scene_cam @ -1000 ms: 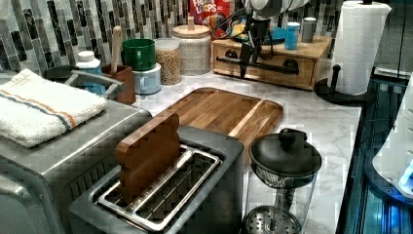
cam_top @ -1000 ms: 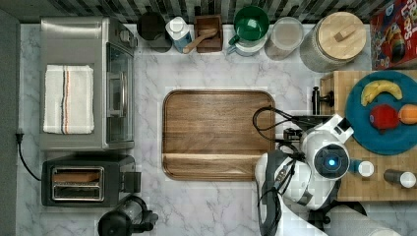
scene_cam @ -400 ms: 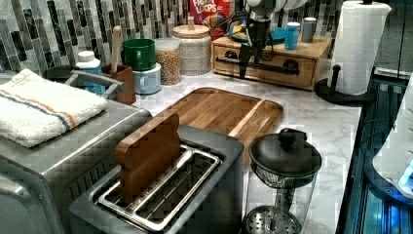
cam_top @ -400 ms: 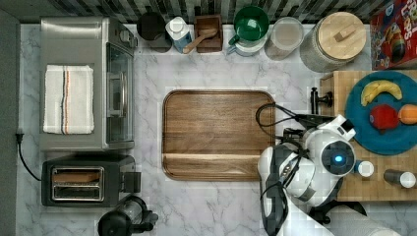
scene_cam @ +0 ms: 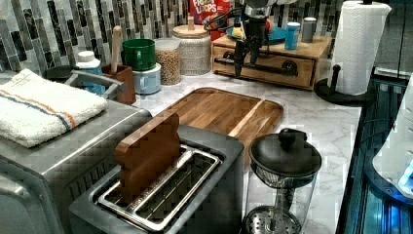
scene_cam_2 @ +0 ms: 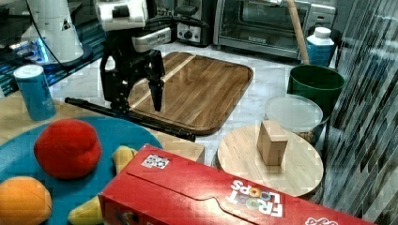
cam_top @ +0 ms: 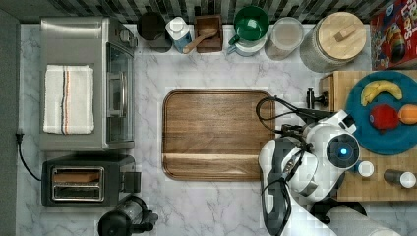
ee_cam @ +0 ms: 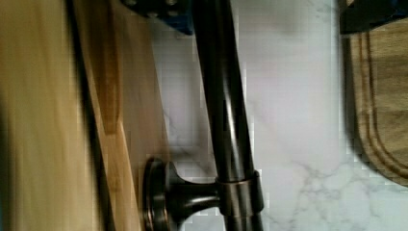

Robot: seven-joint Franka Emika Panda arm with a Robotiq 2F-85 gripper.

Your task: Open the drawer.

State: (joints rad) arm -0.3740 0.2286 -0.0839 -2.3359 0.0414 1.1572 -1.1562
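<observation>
Light-wood drawer (scene_cam: 265, 66) just starting to open in its cabinet by the paper towel roll (scene_cam: 358, 46) in the left view, gripper (scene_cam_2: 138, 103) spread wide, straddling the black bar handle (scene_cam_2: 131, 117) in the right view, handle (ee_cam: 223, 120) between unclenched fingers in the wrist view.

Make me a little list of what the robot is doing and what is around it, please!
job: open the drawer
drawer: just starting to open
handle: long black bar across the drawer front
end effector: open, one finger on each side of the bar
on top of the cabinet: blue plate with a banana and red fruit
on the counter: brown wooden tray, toaster, toaster oven
</observation>
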